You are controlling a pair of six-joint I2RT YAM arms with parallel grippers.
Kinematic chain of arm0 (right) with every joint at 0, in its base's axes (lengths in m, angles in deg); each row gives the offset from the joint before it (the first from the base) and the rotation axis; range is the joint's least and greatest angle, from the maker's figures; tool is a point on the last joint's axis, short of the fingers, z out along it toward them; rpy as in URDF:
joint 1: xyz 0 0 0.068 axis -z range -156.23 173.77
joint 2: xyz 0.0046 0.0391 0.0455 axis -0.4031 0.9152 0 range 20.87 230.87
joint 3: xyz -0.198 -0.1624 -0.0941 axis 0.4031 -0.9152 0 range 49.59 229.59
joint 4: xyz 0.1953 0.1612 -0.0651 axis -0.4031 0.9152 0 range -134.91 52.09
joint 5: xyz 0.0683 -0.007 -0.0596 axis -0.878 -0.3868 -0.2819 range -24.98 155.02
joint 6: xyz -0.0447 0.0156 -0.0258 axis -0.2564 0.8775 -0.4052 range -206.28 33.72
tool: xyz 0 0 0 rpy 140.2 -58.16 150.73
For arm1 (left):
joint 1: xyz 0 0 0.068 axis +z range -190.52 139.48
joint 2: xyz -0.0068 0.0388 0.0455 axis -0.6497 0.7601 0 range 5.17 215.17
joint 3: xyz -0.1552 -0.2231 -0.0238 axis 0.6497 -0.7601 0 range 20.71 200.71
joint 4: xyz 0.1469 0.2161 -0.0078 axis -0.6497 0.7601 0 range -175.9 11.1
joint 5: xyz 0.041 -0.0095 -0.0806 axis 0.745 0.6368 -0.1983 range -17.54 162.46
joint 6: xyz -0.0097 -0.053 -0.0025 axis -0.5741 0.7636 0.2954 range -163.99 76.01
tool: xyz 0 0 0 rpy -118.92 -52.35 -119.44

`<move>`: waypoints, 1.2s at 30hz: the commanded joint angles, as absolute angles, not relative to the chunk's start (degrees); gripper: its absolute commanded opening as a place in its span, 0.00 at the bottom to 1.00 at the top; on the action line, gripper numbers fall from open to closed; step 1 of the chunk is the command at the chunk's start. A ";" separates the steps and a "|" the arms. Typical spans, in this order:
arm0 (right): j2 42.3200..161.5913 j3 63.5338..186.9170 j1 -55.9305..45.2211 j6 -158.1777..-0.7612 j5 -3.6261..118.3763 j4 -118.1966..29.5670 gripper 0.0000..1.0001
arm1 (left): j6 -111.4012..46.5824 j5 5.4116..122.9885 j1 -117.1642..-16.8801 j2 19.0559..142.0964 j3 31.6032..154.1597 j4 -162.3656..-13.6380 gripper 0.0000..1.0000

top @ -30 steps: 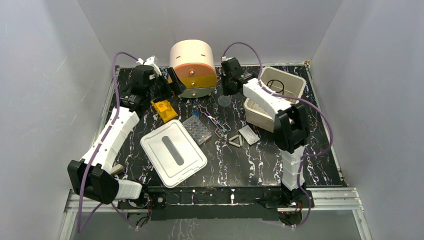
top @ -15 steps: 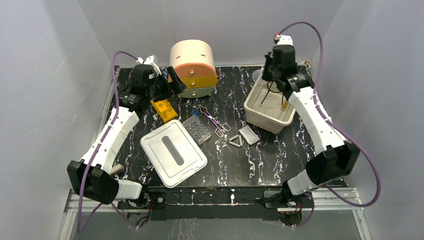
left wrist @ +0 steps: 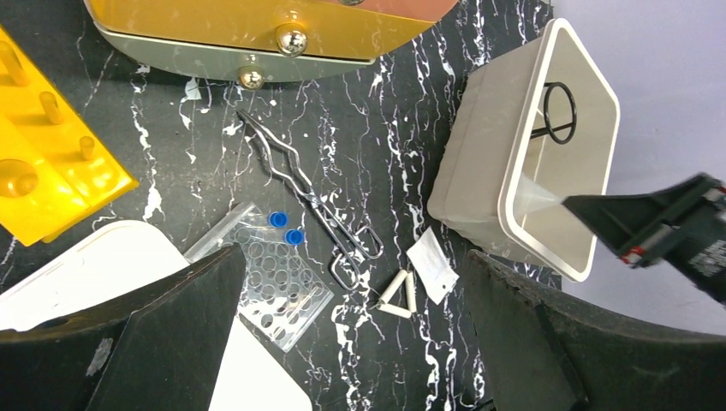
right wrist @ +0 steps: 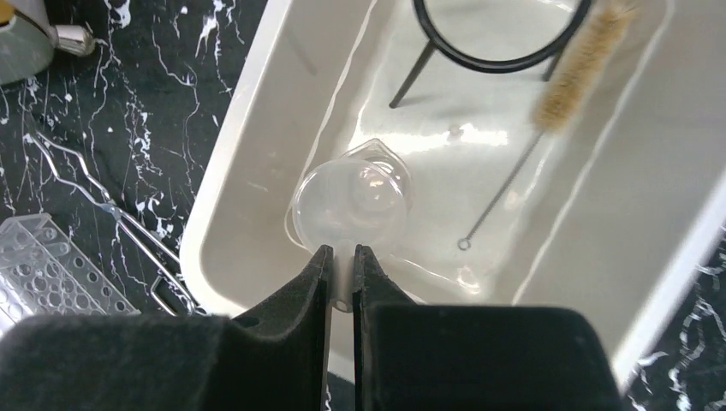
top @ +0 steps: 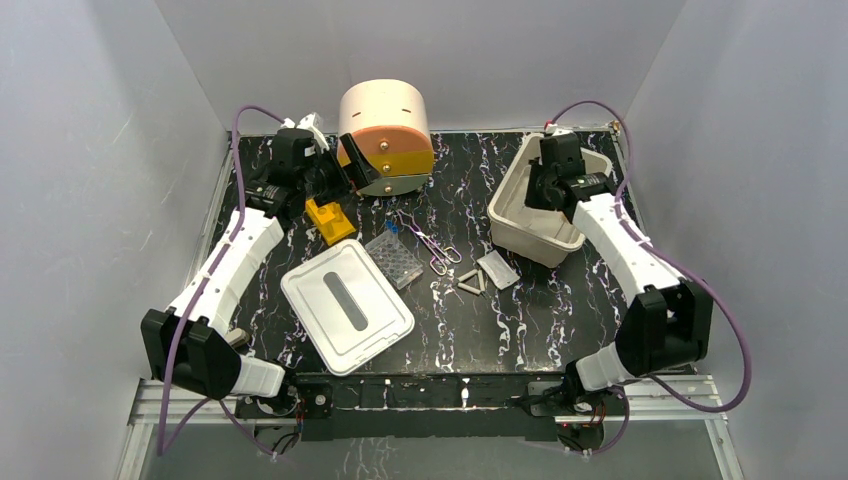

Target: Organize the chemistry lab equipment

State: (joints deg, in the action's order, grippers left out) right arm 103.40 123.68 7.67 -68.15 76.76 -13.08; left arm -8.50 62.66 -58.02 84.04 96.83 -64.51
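My right gripper (right wrist: 342, 257) (top: 545, 187) is shut on the tab of a clear round funnel-shaped dish (right wrist: 351, 205) (left wrist: 535, 195), holding it inside the white bin (right wrist: 248, 154) (top: 520, 235). A small brush (right wrist: 582, 77) and a black ring on legs (right wrist: 501, 60) lie in that bin. My left gripper (left wrist: 355, 282) (top: 337, 172) hangs open and empty above the yellow rack (top: 328, 220) (left wrist: 51, 163). On the table lie a clear well plate (top: 393, 258) (left wrist: 270, 282), metal tongs (top: 428, 243) (left wrist: 312, 201), a white triangle (top: 472, 283) (left wrist: 400, 295) and a flat glass slide (top: 497, 268) (left wrist: 432, 261).
The round peach-orange-yellow drawer unit (top: 385, 125) (left wrist: 257, 26) stands at the back, just right of my left gripper. The bin's white lid with a grey slot (top: 345, 305) lies at the front left. Two blue caps (left wrist: 285, 229) sit by the well plate.
The right arm swung from beside the drawer unit across to the bin, carrying the clear dish, and lowered it inside. The left gripper shifted slightly.
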 commanded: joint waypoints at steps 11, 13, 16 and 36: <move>116.31 123.60 7.67 -64.97 76.41 -17.52 0.05 | -8.04 61.44 -58.33 82.87 96.92 -66.12 0.98; 117.33 123.95 7.60 -65.01 76.40 -17.70 0.06 | -8.20 61.47 -58.36 82.94 97.07 -66.12 0.98; 118.44 124.85 7.65 -65.10 76.74 -17.52 0.08 | -8.39 61.39 -58.35 83.21 97.39 -66.20 0.98; 108.91 132.60 7.60 -65.39 81.62 -14.57 0.12 | -8.56 61.43 -58.35 82.77 96.53 -66.16 0.98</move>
State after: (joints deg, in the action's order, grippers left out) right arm 113.84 128.46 7.72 -65.44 77.49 -15.55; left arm -7.98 61.78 -58.02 84.19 96.83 -65.76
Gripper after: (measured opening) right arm 0.173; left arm 0.982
